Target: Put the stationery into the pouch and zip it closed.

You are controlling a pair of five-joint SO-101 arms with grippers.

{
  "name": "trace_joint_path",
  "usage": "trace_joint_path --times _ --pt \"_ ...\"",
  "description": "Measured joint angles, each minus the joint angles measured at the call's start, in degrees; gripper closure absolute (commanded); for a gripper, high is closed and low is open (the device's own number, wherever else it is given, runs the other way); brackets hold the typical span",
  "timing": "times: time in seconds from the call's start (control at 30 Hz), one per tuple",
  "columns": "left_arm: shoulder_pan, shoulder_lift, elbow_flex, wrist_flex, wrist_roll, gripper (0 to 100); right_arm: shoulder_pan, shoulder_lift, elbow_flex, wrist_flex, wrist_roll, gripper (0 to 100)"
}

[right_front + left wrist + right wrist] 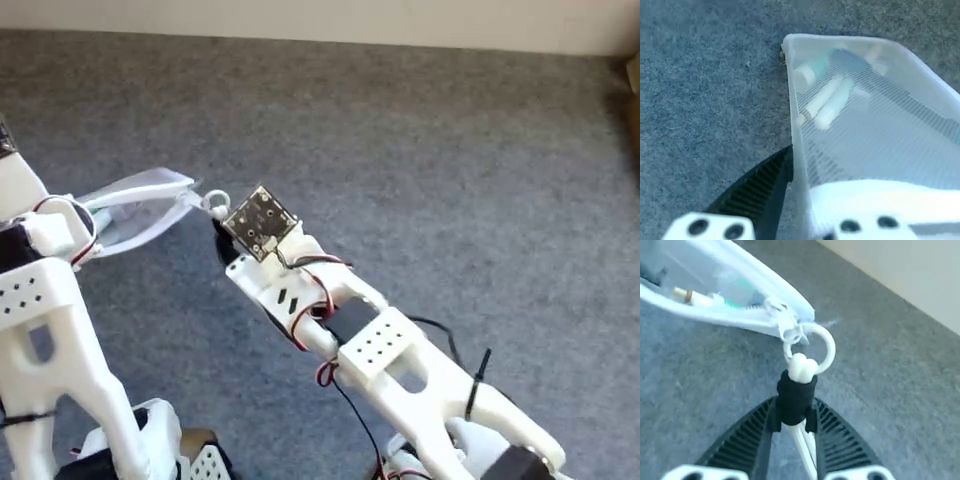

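The pouch (pixel 865 125), translucent ribbed mesh with a rounded corner, hangs between the two arms near the table's left side. The stationery (pixel 830 102), pale sticks, lies inside it. The left gripper (pixel 797 180) has its fingers pinching the pouch's edge. The right gripper (pixel 794 407) has its fingers clamped on the black pull tab (pixel 795 397), below the white zip ring (pixel 812 347). Bare, grey, carpet-textured table (pixel 450 150) spreads wide beyond.

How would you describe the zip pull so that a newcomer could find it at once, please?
On the grey carpeted table, a see-through white pouch is held between the two arms. At its corner nearest the right gripper sits the zip pull: a white ring, the only loop there, with a white bead and black toggle pinched in those fingers.
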Motion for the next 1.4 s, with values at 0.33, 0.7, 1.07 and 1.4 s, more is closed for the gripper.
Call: trace_joint_path --times 0.33,0.7,1.07,1.4 --pt "0.09 -0.09 0.0 0.0 2.02 73 0.0 -15.12 0.0 22.68 0.09 99.3" --pt "8.0 0.0 -3.52 5.01 -0.62 73 0.18 -25.05 8.09 28.92 6.59 99.3" --pt "15.3 0.0 -4.22 5.89 -7.47 73 0.26 -35.69 16.79 29.01 7.03 99.3" --pt "25.32 0.0 -4.22 5.8 -11.52 73 5.89 -44.75 22.15 29.1 7.03 99.3"
